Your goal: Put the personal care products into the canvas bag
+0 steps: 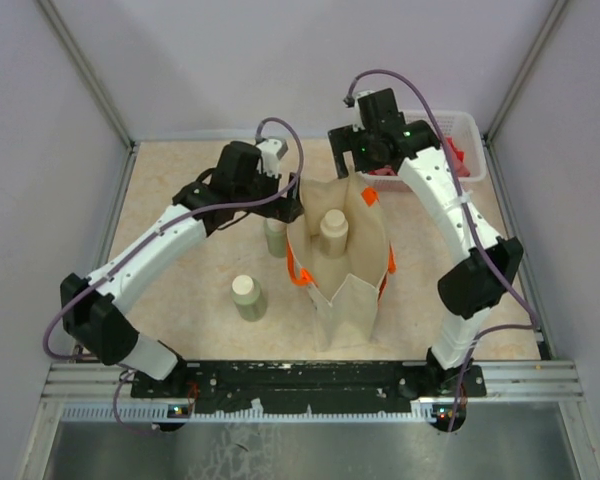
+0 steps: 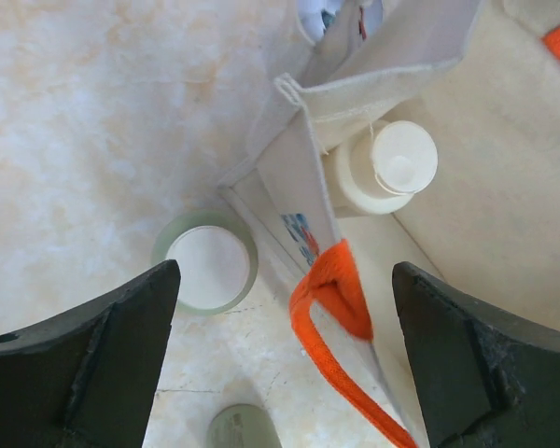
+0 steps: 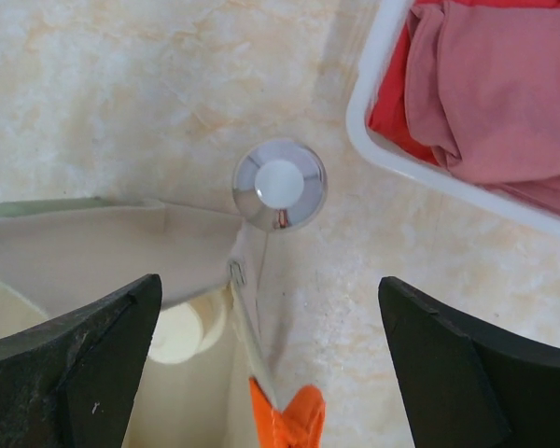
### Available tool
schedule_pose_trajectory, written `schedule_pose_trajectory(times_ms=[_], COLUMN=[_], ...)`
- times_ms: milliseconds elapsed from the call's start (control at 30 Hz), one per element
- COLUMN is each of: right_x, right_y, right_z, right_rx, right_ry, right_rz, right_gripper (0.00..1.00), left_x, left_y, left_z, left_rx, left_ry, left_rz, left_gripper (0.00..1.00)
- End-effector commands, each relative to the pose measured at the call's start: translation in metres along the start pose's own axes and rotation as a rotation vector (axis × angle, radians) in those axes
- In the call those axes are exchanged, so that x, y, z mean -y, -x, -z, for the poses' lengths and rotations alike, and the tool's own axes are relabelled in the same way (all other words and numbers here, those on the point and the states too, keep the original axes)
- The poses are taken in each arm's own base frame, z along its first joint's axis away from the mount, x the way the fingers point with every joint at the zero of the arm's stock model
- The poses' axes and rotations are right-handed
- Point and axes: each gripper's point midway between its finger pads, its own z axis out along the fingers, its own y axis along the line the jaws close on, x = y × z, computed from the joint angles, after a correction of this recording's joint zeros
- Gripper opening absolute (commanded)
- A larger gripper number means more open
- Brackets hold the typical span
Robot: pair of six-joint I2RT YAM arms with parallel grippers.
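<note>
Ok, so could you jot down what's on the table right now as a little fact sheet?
Bag: canvas bag, upright and open
Inside it: cream bottle
Outside: green bottle beside the bag's left side; second green bottle nearer the arm bases; clear bottle by the bag's far corner
Left gripper: open, over the bag's left edge
Right gripper: open, over the bag's far corner
Far right: white basket holding a red cloth

Top external: mounted high behind the arm bases, which sit at the bottom of the frame. It looks down on the whole surface point(image 1: 200, 300).
Left wrist: close range, looking down at a slant through the left gripper point(image 2: 285, 266) over the canvas bag point(image 2: 504, 187) rim.
Right wrist: close range, looking down at a slant through the right gripper point(image 3: 269, 280) over another corner of the bag.
Overlap: all three views show the cream bottle point(image 1: 333, 232) inside the bag.
</note>
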Motion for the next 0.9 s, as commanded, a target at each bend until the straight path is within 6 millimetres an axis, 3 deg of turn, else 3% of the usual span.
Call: schedule_pose_trajectory(times_ms=[0, 67, 200, 367, 567, 700, 867], right_x=[0.013, 0.014, 0.012, 0.010, 0.004, 0.001, 0.002], right_y=[0.011, 0.011, -0.002, -0.025, -0.047, -0.057, -0.071], right_z=[0.058, 0.077, 0.086, 0.084, 0.077, 0.070, 0.062], right_rx=[0.099, 0.127, 0.099, 0.049, 0.003, -0.014, -0.048], right_ry=[-0.038, -0.036, -0.019, 0.001, 0.031, 0.048, 0.041], right_rz=[0.011, 0.004, 0.007, 0.000, -0.009, -0.020, -0.020], right_gripper=[0.99, 0.99, 0.99, 0.99, 0.98, 0.91, 0.88], left_x=[-0.010, -0.015, -0.031, -0.043, -0.056, -0.065, -0.062], left_y=[0.042, 0.043, 0.023, -0.014, -0.021, -0.028, -0.030], left_z=[0.059, 0.075, 0.087, 0.068, 0.054, 0.045, 0.026], left_rx=[0.139, 0.157, 0.100, -0.028, -0.081, -0.110, -0.083], left_ry=[0.118, 0.156, 0.241, 0.286, 0.298, 0.290, 0.195], left_rz=[-0.012, -0.003, 0.022, 0.047, 0.028, 0.026, 0.012], left_gripper=[1.00, 1.00, 1.00, 1.00, 1.00, 1.00, 1.00])
